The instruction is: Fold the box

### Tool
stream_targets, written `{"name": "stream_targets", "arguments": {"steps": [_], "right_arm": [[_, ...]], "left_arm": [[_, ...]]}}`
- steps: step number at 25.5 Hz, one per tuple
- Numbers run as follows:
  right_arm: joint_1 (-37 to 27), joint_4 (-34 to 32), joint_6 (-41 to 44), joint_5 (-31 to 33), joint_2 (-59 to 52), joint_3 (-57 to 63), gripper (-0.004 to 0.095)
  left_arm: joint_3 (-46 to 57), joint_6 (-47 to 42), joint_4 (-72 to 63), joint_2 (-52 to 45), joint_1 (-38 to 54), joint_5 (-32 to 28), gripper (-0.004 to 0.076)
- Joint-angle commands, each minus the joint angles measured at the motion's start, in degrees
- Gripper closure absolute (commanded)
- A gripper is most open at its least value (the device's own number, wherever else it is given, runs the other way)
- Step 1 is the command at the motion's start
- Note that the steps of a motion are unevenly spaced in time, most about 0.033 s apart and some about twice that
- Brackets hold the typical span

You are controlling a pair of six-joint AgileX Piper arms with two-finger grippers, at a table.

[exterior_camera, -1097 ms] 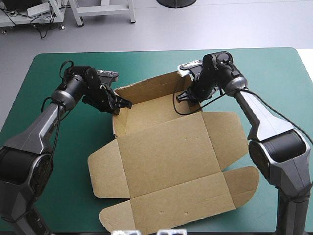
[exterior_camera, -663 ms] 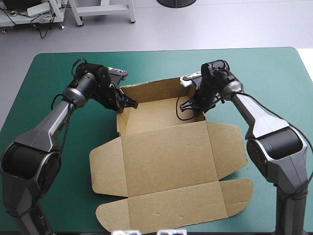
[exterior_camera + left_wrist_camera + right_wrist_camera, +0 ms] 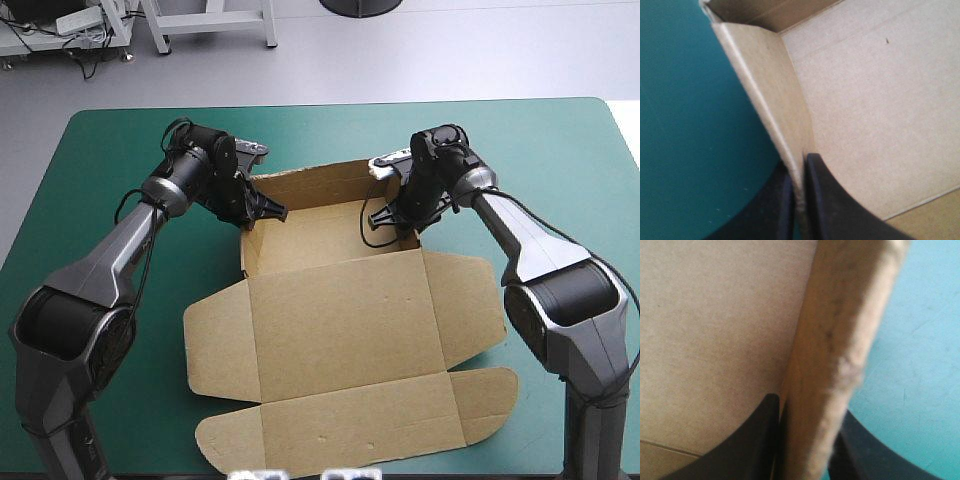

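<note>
The brown box point(image 3: 340, 300) lies mid-table with its far part raised into a tray: back wall and two side walls stand up, the lid and flaps lie flat toward the near edge. My left gripper point(image 3: 262, 212) is shut on the box's left side wall point(image 3: 775, 115), one finger inside, one outside. My right gripper point(image 3: 392, 215) is shut on the right side wall point(image 3: 835, 355), the board upright between its fingers.
The teal-green table point(image 3: 100, 150) shows bare cover to the left, right and beyond the box. A flat side flap point(image 3: 215, 345) reaches left and a rounded flap point(image 3: 485, 400) lies at the near right.
Both grippers have shifted slightly, keeping the side walls upright and the tray about as wide. The whole sheet has turned slightly.
</note>
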Motion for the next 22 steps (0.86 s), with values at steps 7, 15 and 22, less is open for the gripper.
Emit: {"name": "stream_targets", "arguments": {"steps": [7, 15, 22], "right_arm": [[-0.51, -1.59, -0.24, 0.94, -3.59, -0.63, 0.0301], [-0.57, -1.66, -0.04, 0.94, -11.48, -4.47, 0.0138], [-0.57, -0.55, -3.86, 0.94, -25.11, -8.62, 0.0138]], "left_arm": [[-4.73, 1.07, 0.43, -2.98, -0.28, 4.01, 0.0261], [-9.26, 1.04, 3.39, -9.21, -0.28, 3.89, 0.0174], [-10.21, 1.87, 10.73, -21.36, -0.28, 3.72, 0.0178]]}}
